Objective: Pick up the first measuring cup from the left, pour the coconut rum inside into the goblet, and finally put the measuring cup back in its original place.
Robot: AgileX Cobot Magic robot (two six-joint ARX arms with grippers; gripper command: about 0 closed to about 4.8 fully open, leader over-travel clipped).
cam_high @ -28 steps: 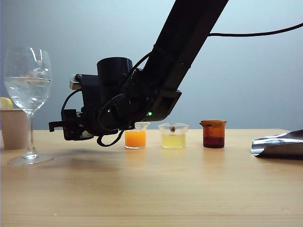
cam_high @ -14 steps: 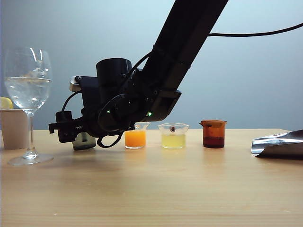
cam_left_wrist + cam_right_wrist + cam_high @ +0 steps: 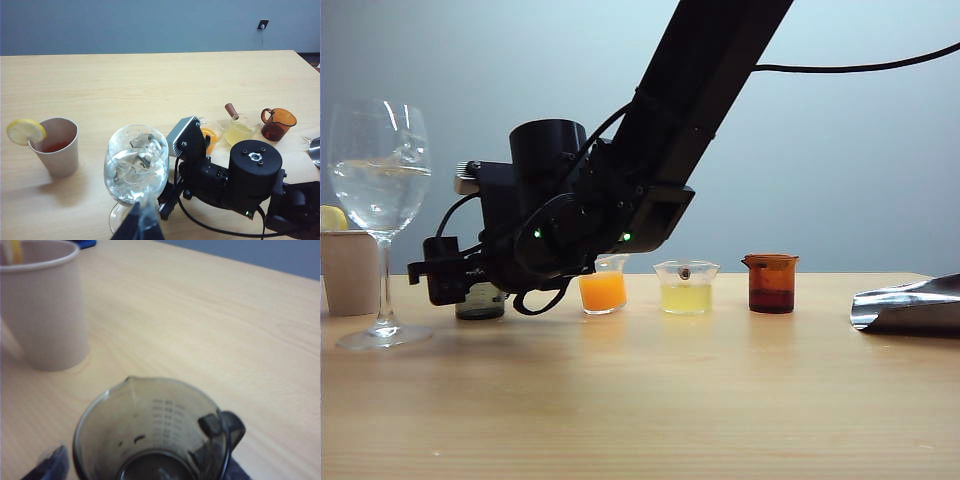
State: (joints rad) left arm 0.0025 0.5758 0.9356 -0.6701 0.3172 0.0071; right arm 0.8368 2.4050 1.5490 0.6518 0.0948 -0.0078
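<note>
The right gripper (image 3: 440, 283), low at the left of the exterior view, has spread its fingers wide within the last second and let go of the first measuring cup (image 3: 480, 300). The cup now stands upright on the table (image 3: 650, 400), left of the orange cup (image 3: 603, 290); before, it was held in the gripper. The goblet (image 3: 380, 170) at far left holds clear liquid and ice, so pouring looks done and only withdrawal remains. The left gripper (image 3: 137, 227) sits at the lower edge, apparently closed. Pale wood tabletop, plain grey-blue wall.
</note>
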